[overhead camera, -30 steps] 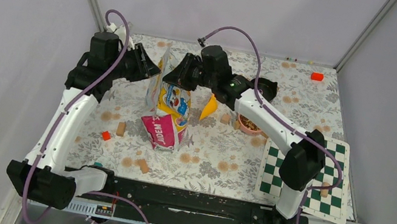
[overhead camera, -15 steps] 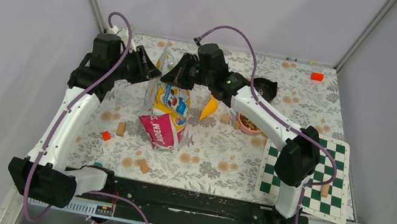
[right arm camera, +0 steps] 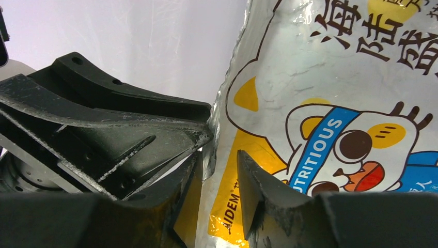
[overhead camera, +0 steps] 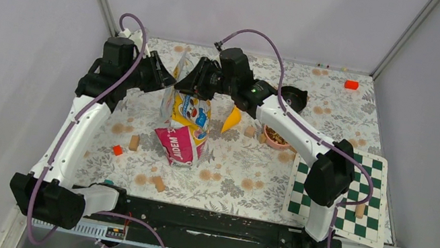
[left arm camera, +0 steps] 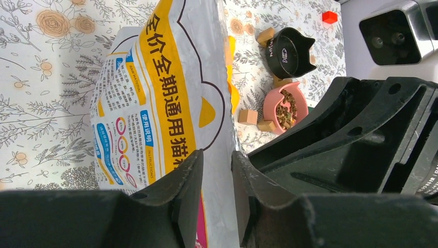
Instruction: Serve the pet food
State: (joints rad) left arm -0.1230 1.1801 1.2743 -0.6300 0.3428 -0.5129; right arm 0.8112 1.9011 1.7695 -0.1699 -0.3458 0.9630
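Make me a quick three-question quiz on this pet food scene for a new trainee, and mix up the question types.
1. True or false: the pink bowl already holds kibble.
2. The bag is: A lying flat; B standing, top up; C hanging in the air.
3. Fill in: the left gripper and right gripper are both at the bag's ____ end.
Key: 1 true; 2 B; 3 top.
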